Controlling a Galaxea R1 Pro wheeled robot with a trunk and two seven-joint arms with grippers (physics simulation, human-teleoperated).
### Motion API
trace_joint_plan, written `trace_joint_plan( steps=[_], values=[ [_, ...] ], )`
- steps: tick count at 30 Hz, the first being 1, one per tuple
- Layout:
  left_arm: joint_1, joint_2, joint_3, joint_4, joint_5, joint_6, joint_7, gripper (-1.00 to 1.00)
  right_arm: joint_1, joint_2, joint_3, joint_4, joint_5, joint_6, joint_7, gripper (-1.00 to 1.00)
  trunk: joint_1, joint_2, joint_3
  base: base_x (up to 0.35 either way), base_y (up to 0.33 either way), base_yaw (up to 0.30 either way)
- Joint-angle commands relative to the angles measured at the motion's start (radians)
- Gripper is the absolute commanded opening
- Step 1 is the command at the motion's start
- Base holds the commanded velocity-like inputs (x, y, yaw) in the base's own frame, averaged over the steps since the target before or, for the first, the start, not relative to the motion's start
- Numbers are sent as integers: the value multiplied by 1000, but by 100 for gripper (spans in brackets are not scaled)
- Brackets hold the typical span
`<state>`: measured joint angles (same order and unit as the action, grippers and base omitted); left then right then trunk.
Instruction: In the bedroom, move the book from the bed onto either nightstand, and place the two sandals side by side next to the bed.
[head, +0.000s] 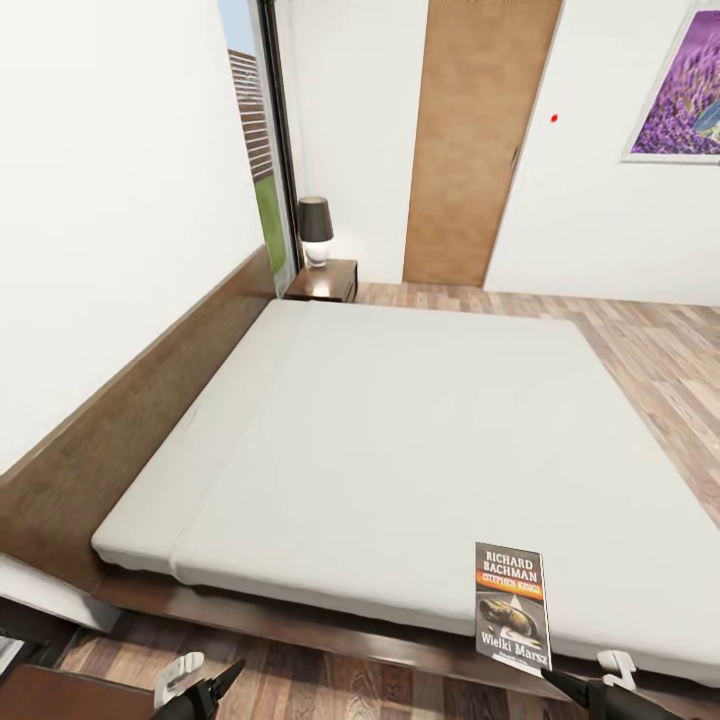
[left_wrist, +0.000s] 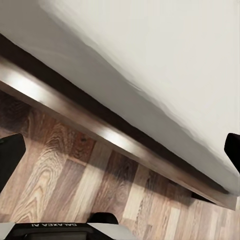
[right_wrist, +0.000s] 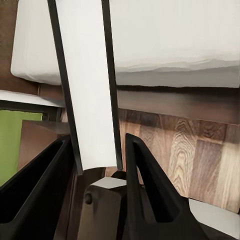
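The book (head: 512, 605), with its dark cover, white "RICHARD BACHMAN" lettering and orange band, stands upright over the near edge of the bed (head: 400, 430). My right gripper (head: 560, 688) holds it from below. In the right wrist view the book (right_wrist: 87, 75) shows edge-on, white pages between dark covers, with the black fingers (right_wrist: 142, 170) closed against it. My left gripper (head: 215, 685) hangs open over the wood floor beside the bed frame (left_wrist: 60, 102), nothing between its fingers. A nightstand (head: 322, 280) stands at the bed's far corner. The sandals are out of view.
A black-shaded lamp (head: 315, 228) sits on the far nightstand, beside a tall window (head: 255, 140). A brown door (head: 470, 140) and the lavender picture (head: 680, 90) are on the far wall. The long headboard (head: 130, 400) runs along the left wall. A dark reddish surface (head: 40, 695) lies at the lower left.
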<state>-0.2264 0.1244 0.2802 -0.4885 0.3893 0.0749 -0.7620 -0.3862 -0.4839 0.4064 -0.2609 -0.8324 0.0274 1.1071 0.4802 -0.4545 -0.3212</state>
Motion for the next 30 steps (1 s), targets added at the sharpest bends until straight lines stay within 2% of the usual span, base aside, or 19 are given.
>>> trace_joint_plan(
  steps=[1, 30],
  values=[
    [-1, 0, 2, 0, 6, 8, -5, 100, -1, -1, 8, 0, -10, 3, 2, -100, 0, -2, 0, 0, 0, 0],
    [-1, 0, 2, 0, 6, 8, -5, 100, -1, -1, 8, 0, -10, 2, 2, -100, 0, -2, 47, 0, 0, 0]
  ],
)
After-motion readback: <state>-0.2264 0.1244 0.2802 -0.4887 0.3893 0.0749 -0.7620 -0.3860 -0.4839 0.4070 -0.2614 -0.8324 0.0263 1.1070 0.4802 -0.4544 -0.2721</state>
